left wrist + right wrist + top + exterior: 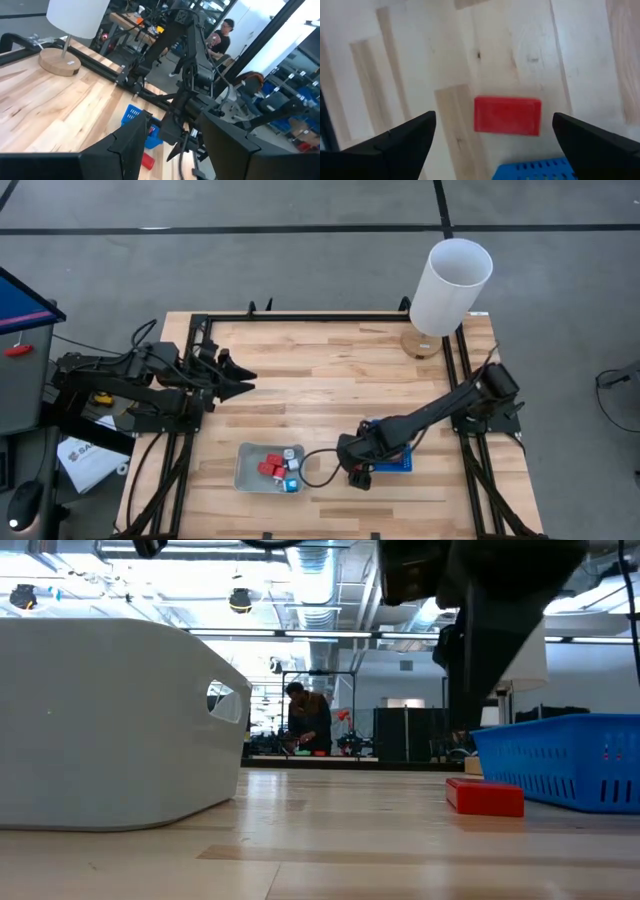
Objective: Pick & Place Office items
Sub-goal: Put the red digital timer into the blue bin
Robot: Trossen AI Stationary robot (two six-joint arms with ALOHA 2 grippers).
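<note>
Wooden butcher-block tabletop (320, 380) is framed by black rails; a tall white cylinder (450, 285) on a round wooden base is stood at the far right corner. Right gripper (492, 131) is seen with fingers spread wide, nothing held, hovering directly over a red rectangular block (507, 115) that is laid flat on the bare wood. That block (485, 796) is placed just beside the blue tray (570, 760), not inside it. Right arm is stretched from the right edge toward table centre front. Grey tray (268, 468) is sat left of it, loaded with several red blocks (270, 468) plus small white and cyan bits (290, 485); exact count cannot be told. Left gripper (240, 377) is parked well apart at the left side, above the table, fingers parted, nothing gripped. A person (310, 720) is seen at a bench in the room behind.
</note>
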